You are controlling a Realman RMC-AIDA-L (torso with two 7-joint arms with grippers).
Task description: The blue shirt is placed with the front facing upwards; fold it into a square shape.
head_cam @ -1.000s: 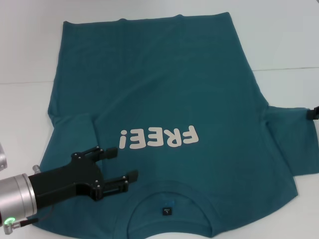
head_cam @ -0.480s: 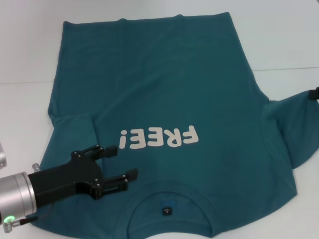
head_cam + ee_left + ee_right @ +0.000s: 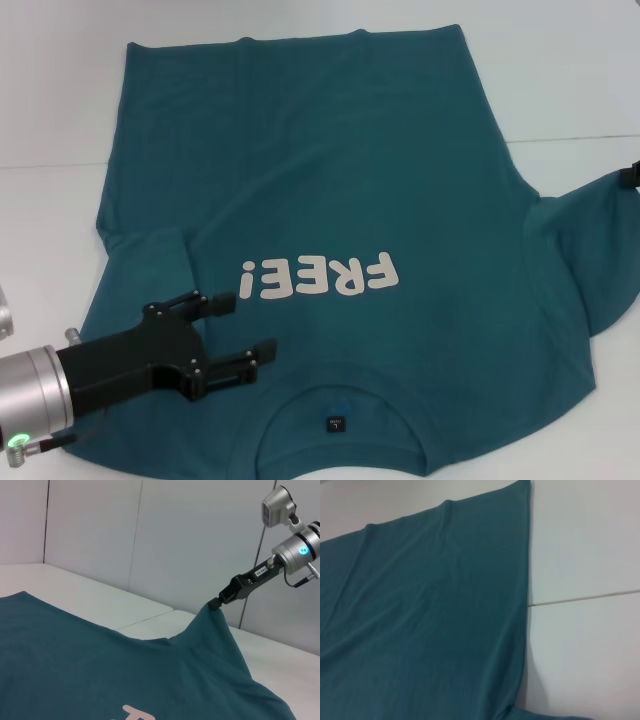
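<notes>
The blue shirt (image 3: 330,240) lies print-up across the middle of the white desk (image 3: 560,70), collar at the near edge. The sleeve-fold step is in hand: the right gripper (image 3: 218,603), fingers clamped on the right sleeve (image 3: 590,250), holds it raised off the desk near the right edge. The left gripper (image 3: 240,335) hovers over the left shoulder, fingers apart. Next, I judge, the sleeve needs carrying inward over the chest.

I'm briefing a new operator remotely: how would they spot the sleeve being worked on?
Start at the white table and the blue shirt spread on it. Follow it to the robot's right edge, where the right claw pinches the right sleeve. Unlike the flat left sleeve, it rises in a peak.
</notes>
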